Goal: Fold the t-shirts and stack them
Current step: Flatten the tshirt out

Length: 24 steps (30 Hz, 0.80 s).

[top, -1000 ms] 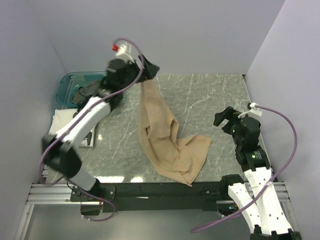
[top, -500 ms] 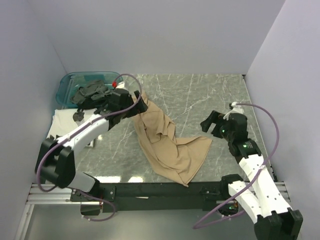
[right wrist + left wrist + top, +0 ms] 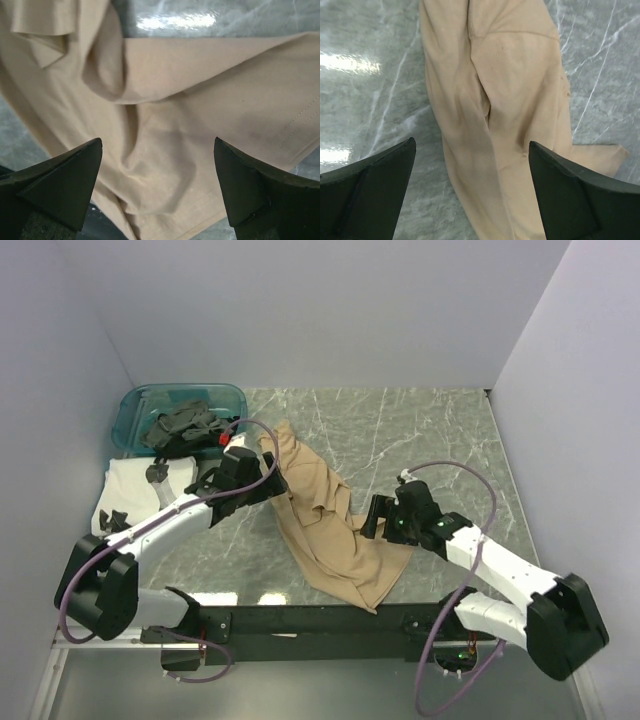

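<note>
Tan t-shirt (image 3: 318,540) lies crumpled on marble table (image 3: 420,430). Left gripper (image 3: 471,150) and right gripper (image 3: 158,145) hover over it, jaws spread, empty. Each should pinch a single-layer edge, then pull flat.

Left arm (image 3: 165,515) and right arm (image 3: 505,568): white shells are noted on the long links, black housings at the joints and wrists. A left purple cable (image 3: 252,421) is looped off the left wrist and a right purple cable (image 3: 440,463) off the right wrist (both are run back toward the near bases). A red cap (image 3: 224,439) is seen on the left wrist. Left gripper (image 3: 471,142) and right gripper (image 3: 158,139): the left fingers (image 3: 370,195) and right fingers (image 3: 55,180) are recorded as matte black wedges with paler bevelled edges.
</note>
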### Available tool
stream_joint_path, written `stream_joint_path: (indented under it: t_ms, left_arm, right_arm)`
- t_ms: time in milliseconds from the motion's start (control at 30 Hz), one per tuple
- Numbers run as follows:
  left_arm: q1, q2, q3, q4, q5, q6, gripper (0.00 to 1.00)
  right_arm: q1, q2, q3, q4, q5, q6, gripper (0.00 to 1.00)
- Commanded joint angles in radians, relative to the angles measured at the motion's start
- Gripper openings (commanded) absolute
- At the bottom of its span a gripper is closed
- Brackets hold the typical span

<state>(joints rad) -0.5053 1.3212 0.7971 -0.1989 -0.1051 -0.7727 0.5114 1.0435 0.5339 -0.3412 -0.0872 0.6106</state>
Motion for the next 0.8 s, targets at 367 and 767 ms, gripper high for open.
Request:
stream_joint_path:
  t_ms: [367,767]
  left_arm:
    - [0.008,0.056,0.126,-0.002,-0.122,0.015,0.99]
    - [0.111,0.537,0.666,-0.068,-0.013,0.124,1.0]
  right_arm:
    - [-0.047,0.299,0.156,-0.03,0.198,0.04,0.98]
    - [-0.212,0.426,0.222,0.037,0.136,-0.031,0.98]
